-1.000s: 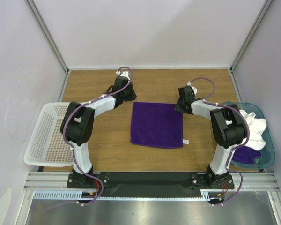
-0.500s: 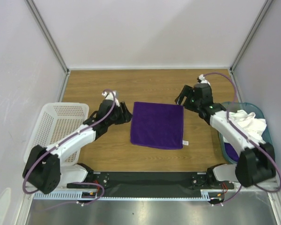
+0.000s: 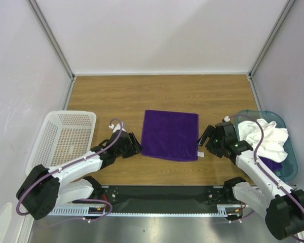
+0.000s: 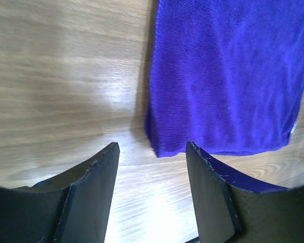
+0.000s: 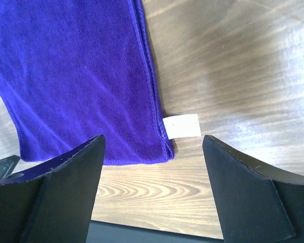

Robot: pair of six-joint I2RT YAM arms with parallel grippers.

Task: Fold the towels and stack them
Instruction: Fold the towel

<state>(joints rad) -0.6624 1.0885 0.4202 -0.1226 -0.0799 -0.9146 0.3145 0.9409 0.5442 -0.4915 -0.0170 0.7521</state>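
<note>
I have the small deep-purple cloth towel (image 3: 171, 135) lying flat on the wooden table (image 3: 116, 96), roughly midway between the two arms, its edges close to square with the table. Its small white tag (image 3: 201, 153) sticks out from the near right corner onto bare wood.

My left gripper (image 3: 137, 146) sits low at the towel's near left corner. In the left wrist view the gripper (image 4: 152, 149) has its jaws apart, with the corner of the purple towel (image 4: 228, 76) lying just ahead of the gap and nothing pinched between them.

My right gripper (image 3: 205, 139) is at the near right corner, just beside the tag. From the right wrist camera the gripper (image 5: 153, 139) stands wide apart, the purple towel (image 5: 76, 76) and its white tag (image 5: 183, 126) lying on the table between and beyond the fingers, neither gripped.

At the right edge of the table, the teal plastic bin (image 3: 293, 154) holds the large plain white towel (image 3: 266, 134), bunched up, with another purple towel (image 3: 271, 165) showing beneath it. The white perforated plastic basket (image 3: 40, 147) sits at the left edge, well apart from the spread towel.
</note>
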